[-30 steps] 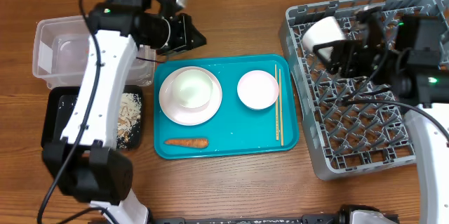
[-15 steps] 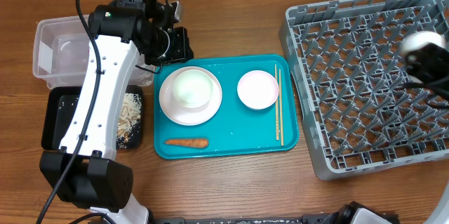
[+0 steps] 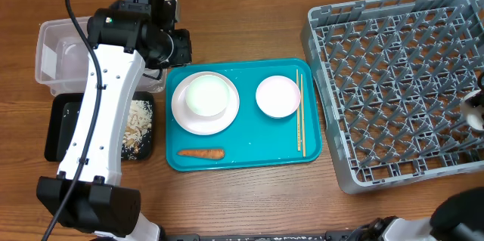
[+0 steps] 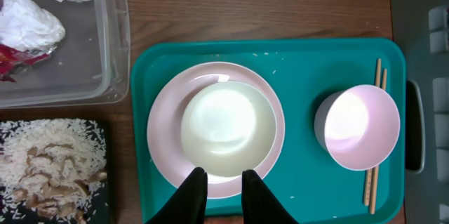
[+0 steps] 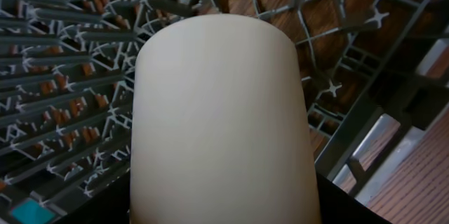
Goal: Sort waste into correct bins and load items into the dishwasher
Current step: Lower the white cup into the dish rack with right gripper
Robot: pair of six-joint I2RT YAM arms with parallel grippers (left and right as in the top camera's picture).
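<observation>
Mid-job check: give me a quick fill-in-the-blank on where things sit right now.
1. The only orange item on the teal tray is a ____.
2. Crumpled tissues lie in the clear ____.
3. The white bowl rests on a round ____.
4. The white cup is held over the grey dish ____.
Missing: carrot; tub; plate; rack.
</observation>
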